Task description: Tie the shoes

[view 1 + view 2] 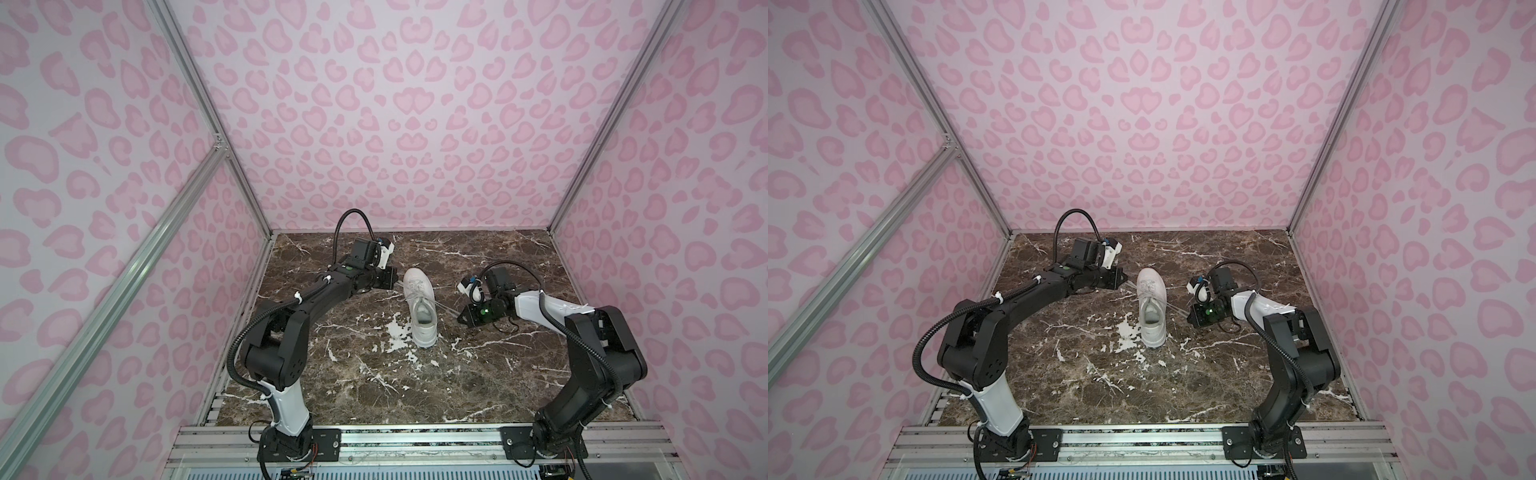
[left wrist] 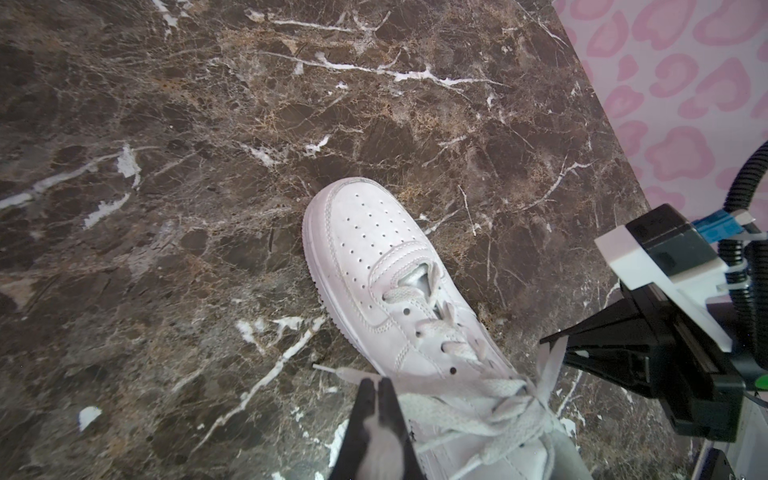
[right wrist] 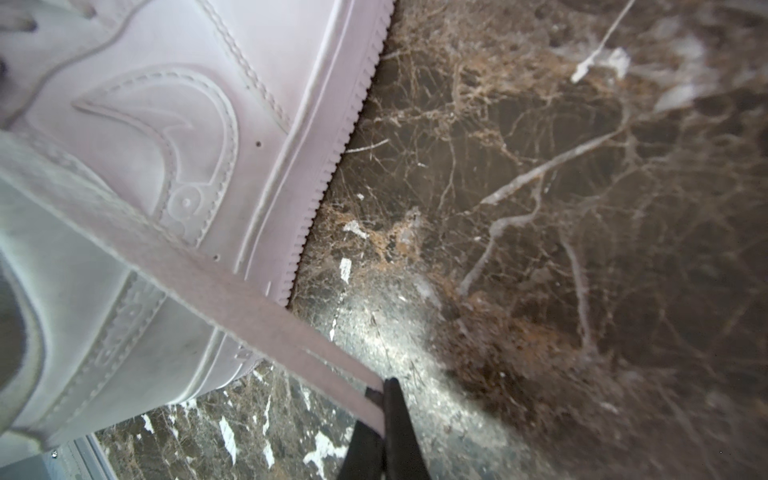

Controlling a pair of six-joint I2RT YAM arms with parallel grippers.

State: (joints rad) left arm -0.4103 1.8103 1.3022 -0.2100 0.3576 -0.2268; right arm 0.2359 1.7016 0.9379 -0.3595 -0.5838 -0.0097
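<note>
While the white sneaker [image 1: 419, 305] stands in the middle of the marble table [image 1: 498, 374], toe toward the far wall, the left gripper [image 2: 376, 384] just left of it pinches the left lace [image 2: 419, 380] near its tip. The right gripper [image 3: 384, 388], on the right, pinches the taut right lace [image 3: 249, 299].

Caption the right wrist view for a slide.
Right gripper shut on a flat white lace stretched straight from the white sneaker, above a marble tabletop.
</note>
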